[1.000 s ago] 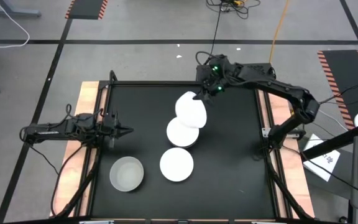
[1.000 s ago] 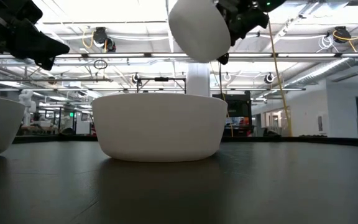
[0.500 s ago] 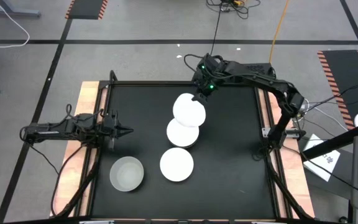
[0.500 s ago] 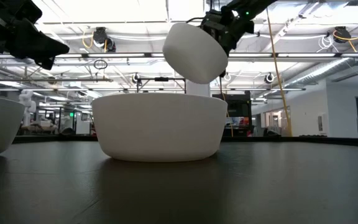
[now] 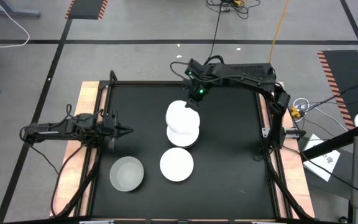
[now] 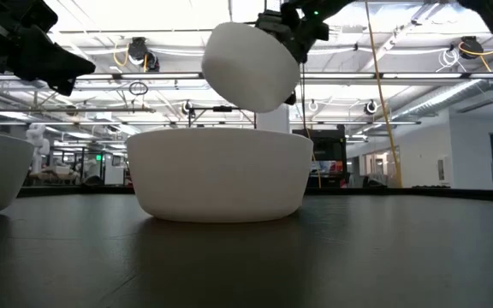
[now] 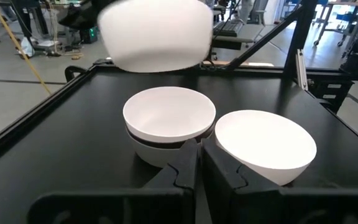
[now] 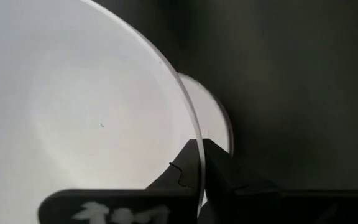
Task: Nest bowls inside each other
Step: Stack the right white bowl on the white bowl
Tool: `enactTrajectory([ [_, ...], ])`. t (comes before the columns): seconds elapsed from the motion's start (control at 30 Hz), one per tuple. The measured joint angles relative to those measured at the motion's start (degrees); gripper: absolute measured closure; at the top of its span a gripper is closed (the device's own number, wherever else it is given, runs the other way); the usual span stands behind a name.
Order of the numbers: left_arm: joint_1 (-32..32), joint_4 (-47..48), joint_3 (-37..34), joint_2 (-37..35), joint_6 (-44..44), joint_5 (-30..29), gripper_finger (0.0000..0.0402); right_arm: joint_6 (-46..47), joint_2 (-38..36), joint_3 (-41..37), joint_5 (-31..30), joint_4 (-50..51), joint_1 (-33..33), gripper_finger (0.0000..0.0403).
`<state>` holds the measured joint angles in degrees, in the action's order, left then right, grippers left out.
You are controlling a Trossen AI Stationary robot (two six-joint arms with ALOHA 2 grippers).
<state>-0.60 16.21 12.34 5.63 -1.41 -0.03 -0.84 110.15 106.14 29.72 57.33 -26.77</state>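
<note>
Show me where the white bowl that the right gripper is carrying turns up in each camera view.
High view: carried white bowl, mid-table, overlapping the bowl stack.
Low view: top centre, tilted, in the air above the near white bowl.
Left wrist view: top centre, above the stack.
Right wrist view: fills the left side; the right gripper pinches its rim.
Shared landmark: the stack, directly beneath it.

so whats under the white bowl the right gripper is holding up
The right gripper holds the white bowl tilted above a stack: a white bowl nested in another white one. Anything deeper in that stack is hidden. The left gripper waits at the table's left edge.
</note>
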Motion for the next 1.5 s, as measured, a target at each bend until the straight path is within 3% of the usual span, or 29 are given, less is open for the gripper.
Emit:
enactTrajectory([
  [0.13,0.0,0.0,0.0,0.0,0.0,0.0,0.0378,-0.6,3.6,4.0,-4.8,5.5,0.8,0.0403],
  [0.37,0.0,0.0,0.0,0.0,0.1,0.0,0.0378,0.1,7.0,8.1,-7.2,9.4,2.0,0.0403],
  [0.73,0.0,0.2,0.0,0.0,0.5,0.1,0.0378,3.9,7.0,8.4,-7.5,8.9,3.7,0.0403],
  [1.27,0.0,-0.2,-0.9,0.0,0.8,1.8,0.0378,6.2,13.1,8.4,-9.1,12.6,4.5,0.0403],
  [1.5,0.0,-0.1,-1.0,0.0,0.9,2.1,0.0378,7.1,13.5,8.4,-14.1,16.8,5.4,0.0403],
])
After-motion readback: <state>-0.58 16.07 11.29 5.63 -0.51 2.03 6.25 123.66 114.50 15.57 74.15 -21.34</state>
